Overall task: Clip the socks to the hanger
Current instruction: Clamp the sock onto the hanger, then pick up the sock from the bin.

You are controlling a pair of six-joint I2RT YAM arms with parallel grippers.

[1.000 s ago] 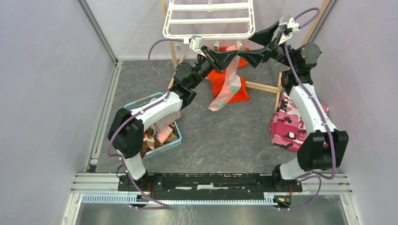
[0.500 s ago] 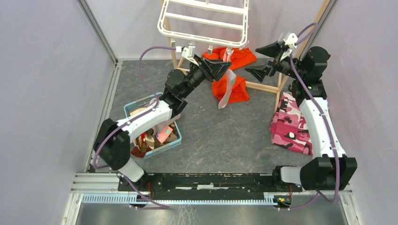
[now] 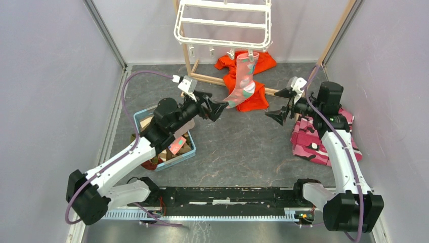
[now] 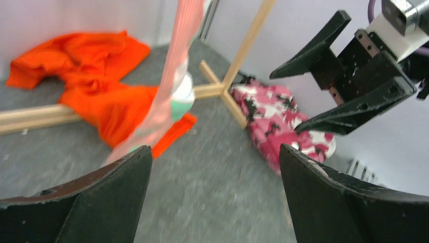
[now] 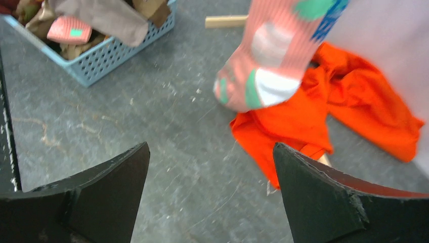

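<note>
The white hanger (image 3: 222, 41) hangs at the back. One pink sock (image 3: 243, 76) with teal and white patches dangles from a clip on its front edge; in my wrist views this sock (image 4: 174, 86) (image 5: 263, 66) hangs free, blurred. More socks (image 3: 169, 136) lie in the blue basket. My left gripper (image 3: 218, 110) (image 4: 215, 148) is open and empty, left of and below the hanging sock. To the sock's right, my right gripper (image 3: 271, 105) (image 5: 210, 146) is open and empty too.
A blue basket (image 3: 189, 151) (image 5: 101, 61) sits at the left. An orange garment (image 3: 255, 98) (image 5: 324, 111) lies under the hanger across the wooden stand's foot (image 3: 210, 78). A pink camouflage cloth (image 3: 311, 139) (image 4: 273, 114) lies at the right wall.
My left gripper opened and let go of the pink sock, which now hangs from the hanger's clip. Both arms drew back and down from the hanger.
</note>
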